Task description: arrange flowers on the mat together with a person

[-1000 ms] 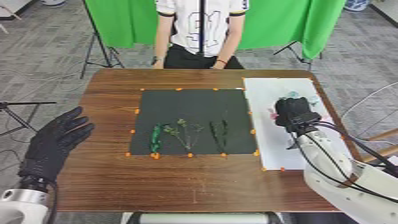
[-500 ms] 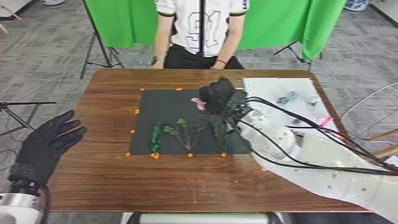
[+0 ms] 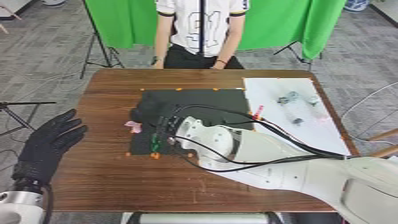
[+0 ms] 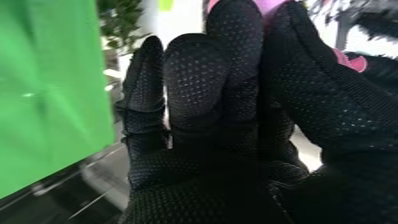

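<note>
The right hand (image 3: 153, 111) is over the left part of the dark mat (image 3: 222, 97), gripping a pink flower (image 3: 133, 127) between its thumb and straight fingers. In the right wrist view, pink shows at the tips of that hand (image 4: 200, 75). In the head view, the bloom hangs over the mat's left edge. Just nearer the robot, a green stem (image 3: 155, 144) lies upright on the mat, near its left edge. Orange marks run along the mat's edges. The white arm reaches across from the right, over the white sheet (image 3: 277, 85), where pale blue-grey blooms (image 3: 290, 97) lie and a red-pink tag on the arm's cables shows at the side toward the mat. The left hand (image 3: 44, 150) is at the table's (image 3: 107, 185) left edge, open, palm and fingers loosely spread.
</note>
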Robot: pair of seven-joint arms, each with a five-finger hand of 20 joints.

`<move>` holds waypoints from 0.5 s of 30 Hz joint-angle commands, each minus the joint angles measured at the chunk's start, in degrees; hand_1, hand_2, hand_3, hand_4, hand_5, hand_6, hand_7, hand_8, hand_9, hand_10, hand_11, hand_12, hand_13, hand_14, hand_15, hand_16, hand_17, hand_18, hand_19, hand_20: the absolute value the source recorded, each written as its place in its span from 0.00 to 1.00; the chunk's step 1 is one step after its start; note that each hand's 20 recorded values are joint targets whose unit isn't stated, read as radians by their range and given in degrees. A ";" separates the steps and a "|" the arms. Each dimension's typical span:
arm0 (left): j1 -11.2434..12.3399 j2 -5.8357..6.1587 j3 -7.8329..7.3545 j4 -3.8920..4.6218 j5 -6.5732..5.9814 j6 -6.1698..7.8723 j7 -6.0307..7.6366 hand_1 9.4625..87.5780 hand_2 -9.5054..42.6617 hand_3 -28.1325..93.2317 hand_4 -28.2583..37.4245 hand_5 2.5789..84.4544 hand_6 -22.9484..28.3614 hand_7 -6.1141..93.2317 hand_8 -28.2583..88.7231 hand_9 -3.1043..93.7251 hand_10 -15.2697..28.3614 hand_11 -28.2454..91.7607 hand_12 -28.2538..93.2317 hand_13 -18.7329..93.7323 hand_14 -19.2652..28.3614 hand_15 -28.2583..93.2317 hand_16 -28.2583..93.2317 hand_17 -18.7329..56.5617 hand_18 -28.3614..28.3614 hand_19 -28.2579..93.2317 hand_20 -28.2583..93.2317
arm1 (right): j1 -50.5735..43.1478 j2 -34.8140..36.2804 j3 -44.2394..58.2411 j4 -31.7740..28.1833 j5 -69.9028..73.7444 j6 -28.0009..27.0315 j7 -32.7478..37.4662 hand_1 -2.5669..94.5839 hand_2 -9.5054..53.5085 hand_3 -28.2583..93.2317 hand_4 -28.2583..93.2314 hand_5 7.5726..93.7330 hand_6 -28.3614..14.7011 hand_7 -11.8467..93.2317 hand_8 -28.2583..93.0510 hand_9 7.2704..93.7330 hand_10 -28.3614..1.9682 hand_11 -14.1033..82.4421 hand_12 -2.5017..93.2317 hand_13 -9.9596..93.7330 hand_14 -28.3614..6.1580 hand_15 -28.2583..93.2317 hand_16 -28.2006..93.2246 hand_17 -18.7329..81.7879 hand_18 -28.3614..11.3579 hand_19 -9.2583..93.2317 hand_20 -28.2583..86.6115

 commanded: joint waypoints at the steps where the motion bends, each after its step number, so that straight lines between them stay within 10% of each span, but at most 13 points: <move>1: -1.10 1.39 1.39 0.83 -0.15 0.22 -0.32 0.18 0.17 0.83 0.09 0.42 0.51 0.25 0.17 0.38 0.65 0.43 0.37 0.44 0.74 0.46 0.25 0.20 0.93 0.62 0.28 | 4.17 -3.29 -3.09 0.94 1.31 0.22 2.75 0.50 0.00 0.90 0.00 0.70 0.74 0.58 0.24 0.86 0.73 0.45 0.58 0.79 0.66 0.79 0.47 0.50 0.30 0.82 0.61; 15: -2.17 1.27 1.60 1.43 0.43 -0.75 -1.82 0.18 0.17 0.83 0.09 0.42 0.51 0.25 0.17 0.37 0.65 0.43 0.37 0.44 0.73 0.46 0.25 0.20 0.93 0.62 0.28 | 2.81 -3.79 -1.66 2.72 -1.88 -4.36 5.12 0.45 0.00 0.90 0.00 0.67 0.74 0.58 0.24 0.82 0.69 0.49 0.55 0.77 0.65 0.80 0.47 0.49 0.30 0.81 0.61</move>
